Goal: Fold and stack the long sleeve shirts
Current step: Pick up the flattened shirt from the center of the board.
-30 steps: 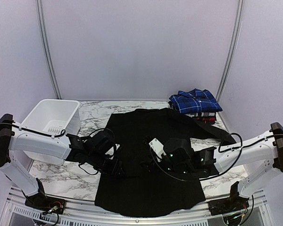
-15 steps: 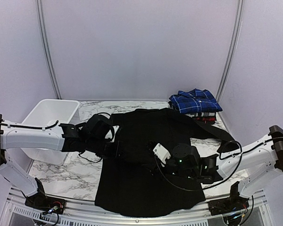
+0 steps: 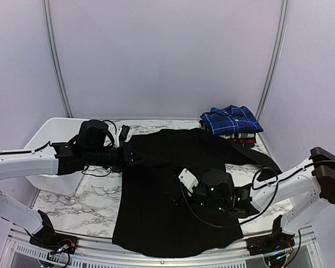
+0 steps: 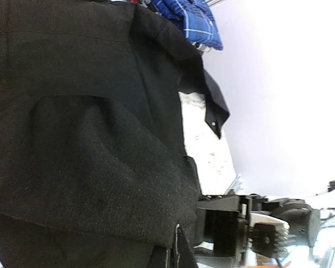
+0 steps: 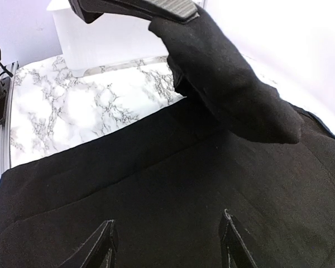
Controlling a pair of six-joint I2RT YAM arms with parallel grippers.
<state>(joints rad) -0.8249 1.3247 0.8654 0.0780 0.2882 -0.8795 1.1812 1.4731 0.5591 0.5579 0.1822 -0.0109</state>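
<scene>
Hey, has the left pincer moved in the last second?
Yes. The left pincer, shut on the black shirt, has gone toward the back wall, now level with the white basket.

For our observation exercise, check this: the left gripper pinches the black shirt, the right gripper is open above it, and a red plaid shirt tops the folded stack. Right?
Not quite: the top view shows a blue-and-white plaid shirt topping the stack. The left gripper does pinch the black shirt, and the right gripper is open above it.
</scene>
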